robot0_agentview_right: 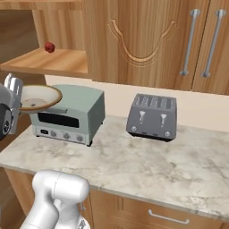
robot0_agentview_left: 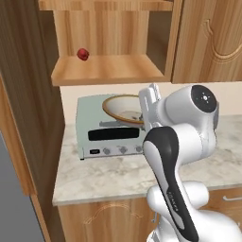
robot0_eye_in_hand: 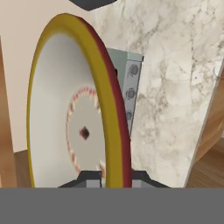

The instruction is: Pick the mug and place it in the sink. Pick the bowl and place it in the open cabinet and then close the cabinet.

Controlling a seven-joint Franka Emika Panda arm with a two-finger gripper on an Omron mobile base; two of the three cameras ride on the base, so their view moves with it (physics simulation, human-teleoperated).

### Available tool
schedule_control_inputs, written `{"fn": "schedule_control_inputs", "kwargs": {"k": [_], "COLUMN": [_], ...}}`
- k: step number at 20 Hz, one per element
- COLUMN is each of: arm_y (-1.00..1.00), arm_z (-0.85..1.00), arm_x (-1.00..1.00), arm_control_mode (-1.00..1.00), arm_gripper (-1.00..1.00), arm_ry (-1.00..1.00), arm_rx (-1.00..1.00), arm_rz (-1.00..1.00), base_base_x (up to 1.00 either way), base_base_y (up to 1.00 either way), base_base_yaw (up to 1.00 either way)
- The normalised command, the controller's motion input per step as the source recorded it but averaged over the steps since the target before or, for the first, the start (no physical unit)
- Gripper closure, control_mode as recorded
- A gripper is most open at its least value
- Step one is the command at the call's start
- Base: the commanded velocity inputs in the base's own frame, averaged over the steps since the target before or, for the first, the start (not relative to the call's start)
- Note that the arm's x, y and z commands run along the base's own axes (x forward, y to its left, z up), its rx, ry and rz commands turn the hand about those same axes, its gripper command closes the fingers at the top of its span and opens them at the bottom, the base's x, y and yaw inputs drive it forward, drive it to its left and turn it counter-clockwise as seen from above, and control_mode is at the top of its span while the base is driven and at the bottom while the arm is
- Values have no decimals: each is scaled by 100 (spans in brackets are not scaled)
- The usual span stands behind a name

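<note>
Left base view: the bowl (robot0_agentview_left: 124, 109) rides in the air in front of the toaster oven (robot0_agentview_left: 111, 134), below the open cabinet (robot0_agentview_left: 108, 71) shelf; lifting too short would knock its rim on the shelf edge.
Right base view: the bowl (robot0_agentview_right: 39, 98) hangs level beside the oven top (a small red thing (robot0_agentview_right: 49, 47) sits on the shelf and could be struck).
Hand view: the claw (robot0_eye_in_hand: 113, 178) is closed on the bowl's rim (robot0_eye_in_hand: 114, 131); so thin an edge hold may slip or twist.
</note>
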Motion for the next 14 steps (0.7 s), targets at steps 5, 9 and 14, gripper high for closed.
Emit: {"fn": "schedule_control_inputs", "kwargs": {"k": [5, 9, 14], "arm_y": [0, 0, 0], "arm_z": [0, 0, 0], "arm_x": [0, 0, 0], "arm_control_mode": [100, 100, 100], "arm_gripper": [100, 100, 100], "arm_ry": [0, 0, 0], "arm_rx": [0, 0, 0], "arm_rz": [0, 0, 0], "base_base_x": [0, 0, 0], "base_base_y": [-16, 0, 0], "base_base_yaw": [9, 18, 23]}}
